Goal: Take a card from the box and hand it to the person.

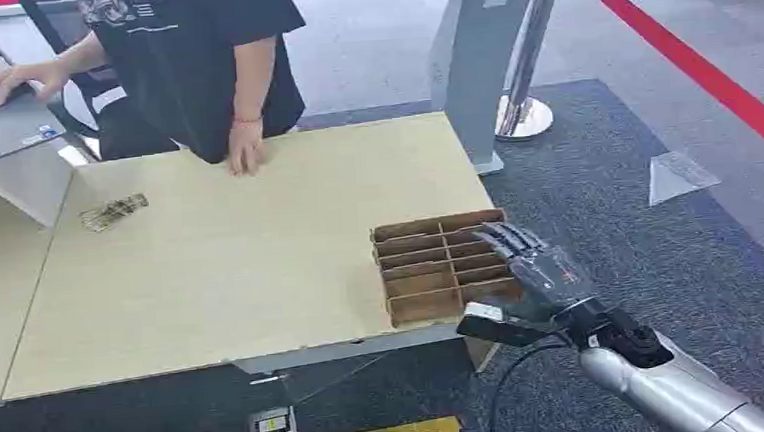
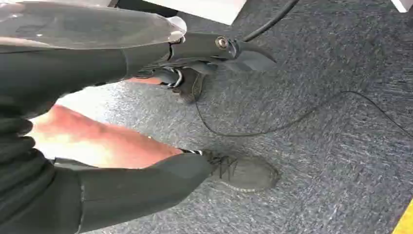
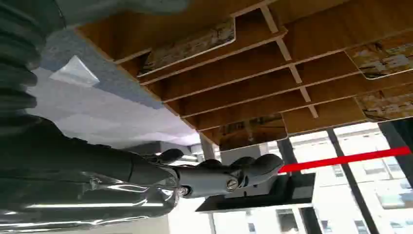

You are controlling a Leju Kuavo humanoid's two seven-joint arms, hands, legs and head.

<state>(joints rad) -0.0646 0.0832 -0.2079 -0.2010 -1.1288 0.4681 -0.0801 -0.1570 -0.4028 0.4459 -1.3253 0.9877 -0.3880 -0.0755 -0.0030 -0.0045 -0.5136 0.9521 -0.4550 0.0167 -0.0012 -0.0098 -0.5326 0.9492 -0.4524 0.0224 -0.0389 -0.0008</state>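
Up close, cards [image 3: 190,46] inside box [image 1: 448,265]

The worktop [image 1: 241,275] lies bare between the box [image 1: 431,268] at its near right corner, with the right hand [image 1: 536,267] over its right edge, and the far side, where a person's hand [image 1: 245,149] and some cards [image 1: 114,211] rest.

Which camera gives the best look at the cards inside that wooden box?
The right wrist view: it looks closely into the box, showing cards in several slots. The head view shows the whole box, but its cards are too small to see. The left wrist view looks at the floor.
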